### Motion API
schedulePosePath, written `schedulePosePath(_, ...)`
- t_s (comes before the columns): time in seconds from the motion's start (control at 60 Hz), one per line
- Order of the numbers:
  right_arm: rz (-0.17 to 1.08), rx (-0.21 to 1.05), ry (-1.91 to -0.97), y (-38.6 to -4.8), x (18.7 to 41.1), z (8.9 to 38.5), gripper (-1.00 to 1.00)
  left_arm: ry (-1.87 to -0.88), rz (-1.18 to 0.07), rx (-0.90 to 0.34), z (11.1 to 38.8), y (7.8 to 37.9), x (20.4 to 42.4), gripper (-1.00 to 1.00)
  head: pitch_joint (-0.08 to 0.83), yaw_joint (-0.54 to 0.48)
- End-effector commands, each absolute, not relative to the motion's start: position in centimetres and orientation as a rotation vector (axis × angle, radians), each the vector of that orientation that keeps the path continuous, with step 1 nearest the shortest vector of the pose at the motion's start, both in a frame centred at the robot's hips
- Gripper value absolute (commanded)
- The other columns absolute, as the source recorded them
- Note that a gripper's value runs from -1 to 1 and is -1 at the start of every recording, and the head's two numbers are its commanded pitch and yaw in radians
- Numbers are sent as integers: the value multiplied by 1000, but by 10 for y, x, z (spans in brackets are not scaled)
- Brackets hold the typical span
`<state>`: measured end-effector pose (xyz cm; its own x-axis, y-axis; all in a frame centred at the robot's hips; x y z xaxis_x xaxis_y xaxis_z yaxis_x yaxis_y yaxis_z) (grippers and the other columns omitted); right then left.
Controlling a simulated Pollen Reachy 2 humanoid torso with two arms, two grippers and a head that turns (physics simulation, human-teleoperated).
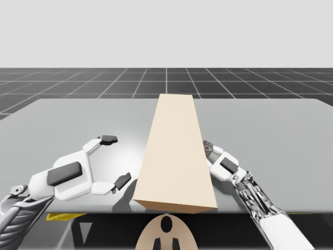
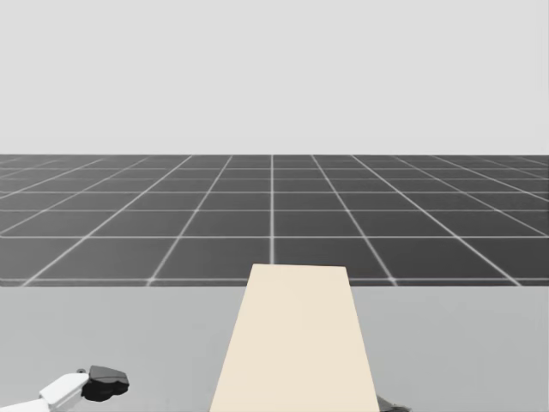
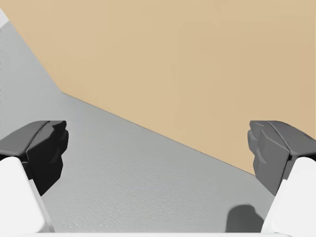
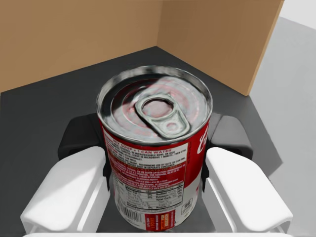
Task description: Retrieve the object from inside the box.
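A smooth grey worktop (image 1: 78, 120) spreads wide and flat, with a soft sheen near its middle and a straight far edge. Beyond it a dark floor (image 1: 78, 80) ruled with pale grid lines runs off to a level horizon under a plain pale-grey backdrop (image 1: 166, 31). Just below the worktop's near edge, on the left, a short yellow-and-black strip (image 1: 58, 216) peeps out.
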<state>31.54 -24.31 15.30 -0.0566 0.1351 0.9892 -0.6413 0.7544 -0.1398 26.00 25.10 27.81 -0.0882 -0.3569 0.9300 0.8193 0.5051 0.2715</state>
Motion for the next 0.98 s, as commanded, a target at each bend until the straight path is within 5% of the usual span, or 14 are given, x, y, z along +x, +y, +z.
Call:
schedulePosePath(0.017, 630, 373, -1584, -277, 310, 175, 1000, -1325, -1033, -451, 279, 252, 259, -1000, 102, -6)
schedulePosePath(0.233, 567, 305, -1629, -313, 310, 191, 1000, -1329, -1029, -451, 280, 253, 260, -1000, 104, -6)
schedulePosePath(0.367, 534, 265, -1709, -329, 314, 225, 1000, -1330, -1025, -448, 280, 254, 260, -1000, 104, -5)
schedulePosePath(0.983, 560, 187, -1928, -327, 312, 342, 1000, -1331, -1019, -441, 281, 257, 259, -1000, 106, 4)
